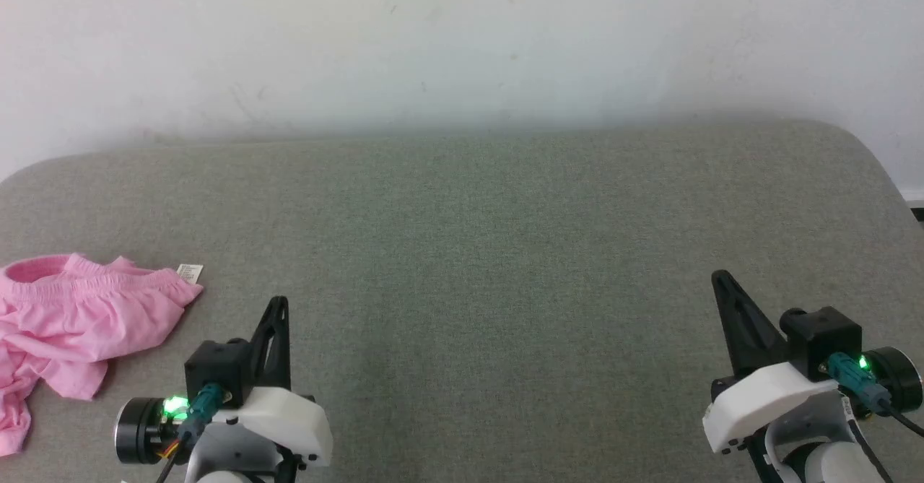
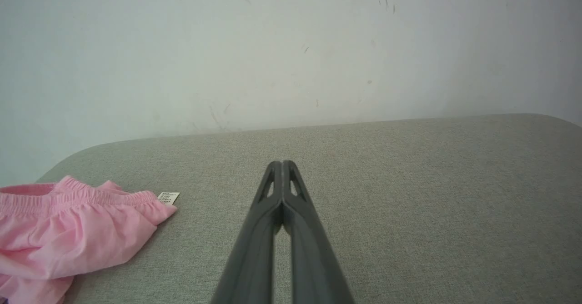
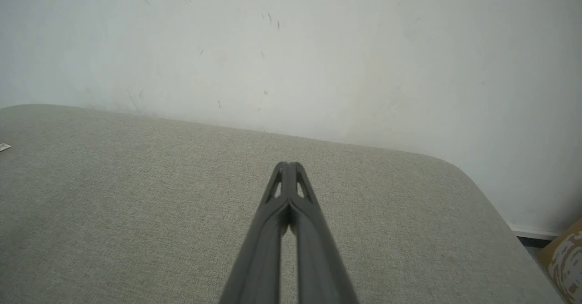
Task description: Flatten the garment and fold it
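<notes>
Left gripper: the two long dark fingers are pressed together at the tips, with nothing between them and nothing held. It stands over the near-left part of the grey cushion, fingers pointing toward the cushion's far edge. A green light glows on its wrist.

Right gripper: likewise fully closed, tips meeting, empty. It stands over the near-right part of the cushion, its fingers leaning slightly toward the cushion's left side. A green light shows on this wrist too.

Garment: light pink, lying crumpled on the cushion at its left edge, partly cut off by the border of the head view. The gathered waistband lies toward the cushion's far edge; loose folds trail toward the near edge, one layer lapped over another. Not flattened, not folded. A small white label sticks out from the waistband corner on the side toward the cushion's centre and lies flat on the cushion fabric.

Clearances: a strip of bare cushion separates the left gripper from the garment, so there is no contact. The right gripper is well apart, across the cushion's width.

Surroundings: a pale, scuffed wall rises behind the cushion's far edge, and the cushion's far corners are rounded. Beyond the cushion's far-right corner sits a tan patterned object; what it is cannot be told
</notes>
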